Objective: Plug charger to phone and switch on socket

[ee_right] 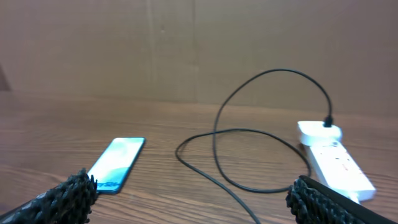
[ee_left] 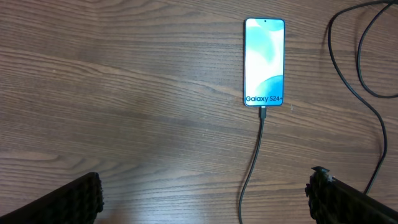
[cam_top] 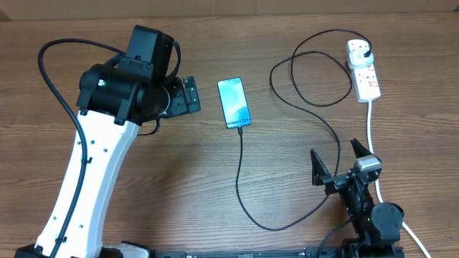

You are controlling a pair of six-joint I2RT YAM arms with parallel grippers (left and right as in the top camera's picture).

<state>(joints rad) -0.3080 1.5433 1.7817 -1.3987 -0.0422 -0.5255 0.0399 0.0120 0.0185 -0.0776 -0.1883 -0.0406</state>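
Note:
The phone (cam_top: 234,102) lies flat in the middle of the table, its blue-teal screen (ee_left: 264,62) lit. The charger cable (cam_top: 244,179) has its small connector (ee_left: 262,113) in the phone's near end. From there it loops across the wood to a white plug (ee_right: 329,123) seated in the far end of the white socket (cam_top: 363,72). My left gripper (cam_top: 189,95) hovers open just left of the phone, with nothing between its fingers (ee_left: 74,202). My right gripper (cam_top: 336,161) stands open near the front edge, well short of the socket (ee_right: 339,167).
The thick white cord (cam_top: 371,129) runs from the socket toward the front edge, past my right arm. Loops of black cable (ee_right: 249,134) lie between the phone (ee_right: 118,163) and the socket. A brown wall stands behind the table.

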